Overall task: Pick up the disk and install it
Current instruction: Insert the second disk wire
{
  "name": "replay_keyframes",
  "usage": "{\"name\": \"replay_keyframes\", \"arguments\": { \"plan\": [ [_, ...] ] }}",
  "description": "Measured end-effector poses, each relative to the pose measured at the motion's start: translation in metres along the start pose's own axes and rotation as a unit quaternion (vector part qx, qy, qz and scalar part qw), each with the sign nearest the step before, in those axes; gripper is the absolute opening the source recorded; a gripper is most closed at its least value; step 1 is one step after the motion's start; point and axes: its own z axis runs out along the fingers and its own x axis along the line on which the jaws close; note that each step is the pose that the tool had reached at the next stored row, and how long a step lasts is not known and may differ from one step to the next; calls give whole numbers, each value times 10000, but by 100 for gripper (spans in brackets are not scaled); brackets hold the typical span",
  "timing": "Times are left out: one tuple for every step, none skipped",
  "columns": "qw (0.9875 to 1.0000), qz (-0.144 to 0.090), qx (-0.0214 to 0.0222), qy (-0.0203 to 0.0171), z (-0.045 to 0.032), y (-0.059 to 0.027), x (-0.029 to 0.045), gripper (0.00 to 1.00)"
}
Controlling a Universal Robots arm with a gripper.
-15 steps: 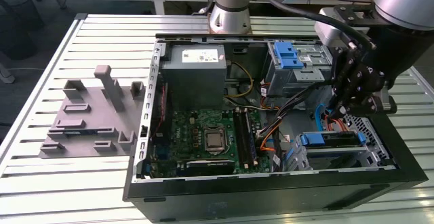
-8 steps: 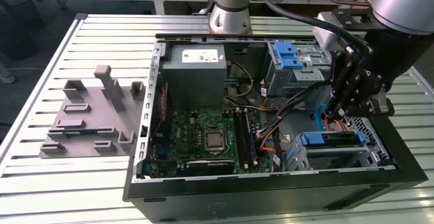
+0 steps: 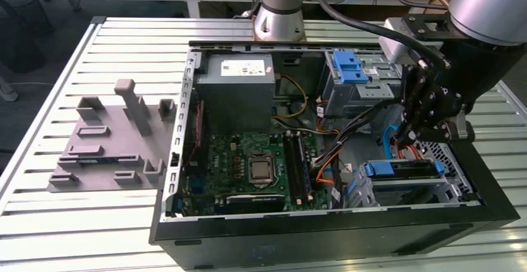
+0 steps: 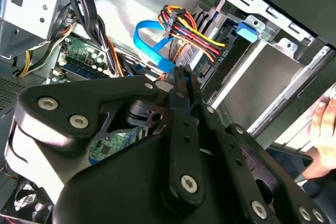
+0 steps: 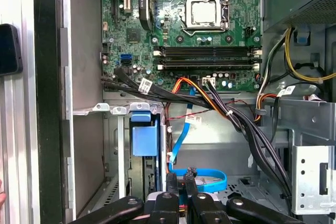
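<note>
The disk (image 3: 403,169), dark with a blue carrier frame, lies in the drive cage at the near corner of the open computer case, on the exterior view's right. Its blue carrier end shows in the first wrist view (image 5: 144,139) and in the second wrist view (image 4: 247,30). My gripper (image 3: 406,139) hangs inside the case just above and behind the cage, apart from the disk. Its black fingers (image 5: 172,182) are nearly closed on a blue flat cable, in both wrist views.
Bundles of black, orange and yellow cables (image 5: 210,100) cross between the motherboard (image 3: 247,161) and the cage. A grey metal box (image 3: 239,84) and a blue ribbed latch (image 3: 350,68) sit at the case's far side. A grey fixture plate (image 3: 107,142) lies on the table. A hand (image 4: 323,124) shows outside the case.
</note>
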Motion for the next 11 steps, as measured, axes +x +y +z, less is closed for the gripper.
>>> {"name": "replay_keyframes", "arguments": {
  "plan": [
    [10000,0,0,-1,1,0,2,16],
    [10000,0,0,-1,1,0,2,16],
    [10000,0,2,-1,1,0,6,16],
    [10000,-1,7,0,2,-1,10,16],
    [10000,-1,11,0,3,-1,15,16],
    [10000,-1,18,-1,6,1,22,16],
    [10000,-1,29,0,10,2,33,16],
    [10000,-1,39,-1,16,5,47,16],
    [10000,-2,45,-2,24,8,60,16],
    [10000,-3,47,-2,37,9,72,16],
    [10000,-3,49,-3,52,10,83,16]
  ]
}}
